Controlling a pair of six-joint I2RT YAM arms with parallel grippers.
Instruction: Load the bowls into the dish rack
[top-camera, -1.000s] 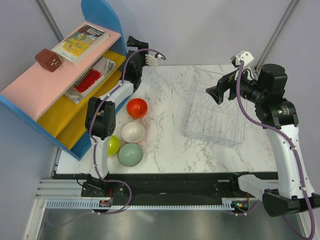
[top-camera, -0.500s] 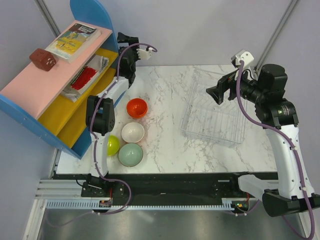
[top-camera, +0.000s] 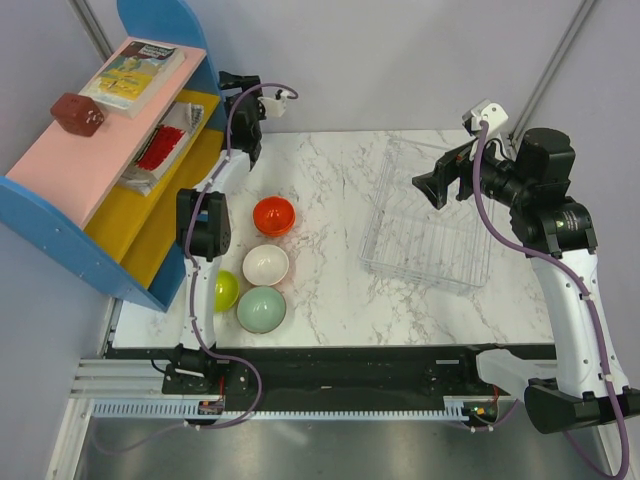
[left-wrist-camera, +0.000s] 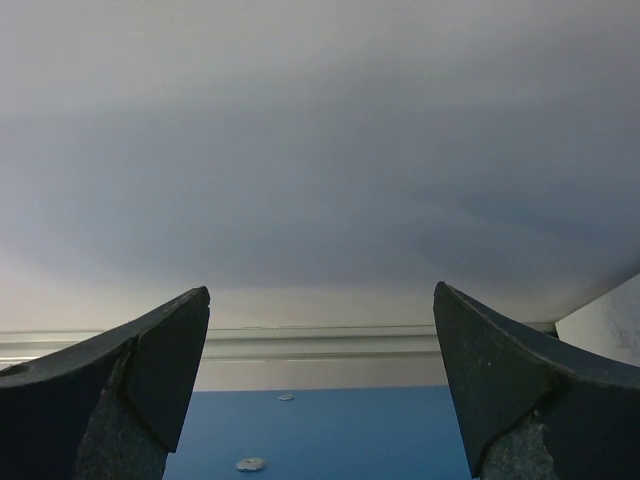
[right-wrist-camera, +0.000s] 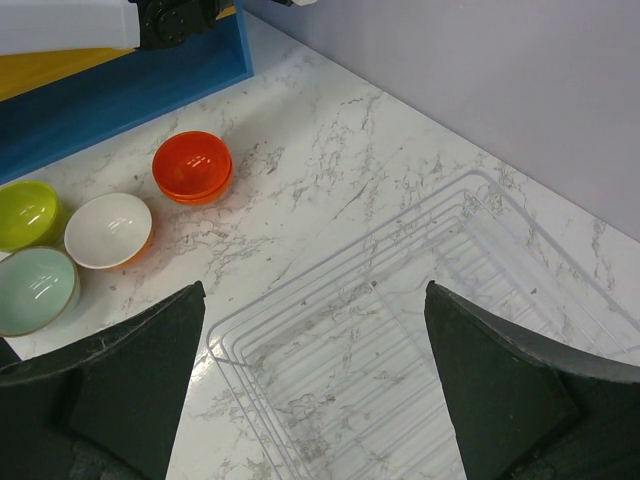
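Four bowl spots sit at the table's left: a red-orange bowl (top-camera: 273, 215), which looks like two stacked, one white inside (top-camera: 266, 265), a lime-yellow one (top-camera: 227, 290) and a pale grey-green one (top-camera: 261, 309). The clear dish rack (top-camera: 385, 215) lies at the right and holds nothing. My left gripper (top-camera: 235, 85) is open and empty at the far left corner, against the shelf unit's blue end panel (left-wrist-camera: 330, 440). My right gripper (top-camera: 432, 188) is open and empty, hovering above the rack's left rim (right-wrist-camera: 330, 262). The right wrist view shows the red-orange (right-wrist-camera: 192, 163), white (right-wrist-camera: 108, 230), lime (right-wrist-camera: 27, 212) and grey-green (right-wrist-camera: 35, 290) bowls.
A blue, pink and yellow shelf unit (top-camera: 100, 150) stands at the far left, with books and a brown object on its shelves. It overhangs the table's left edge. A grey wall runs behind the table.
My left gripper has moved left and back. The shelf unit has shifted left and back with it. The right arm and the bowls have not moved.
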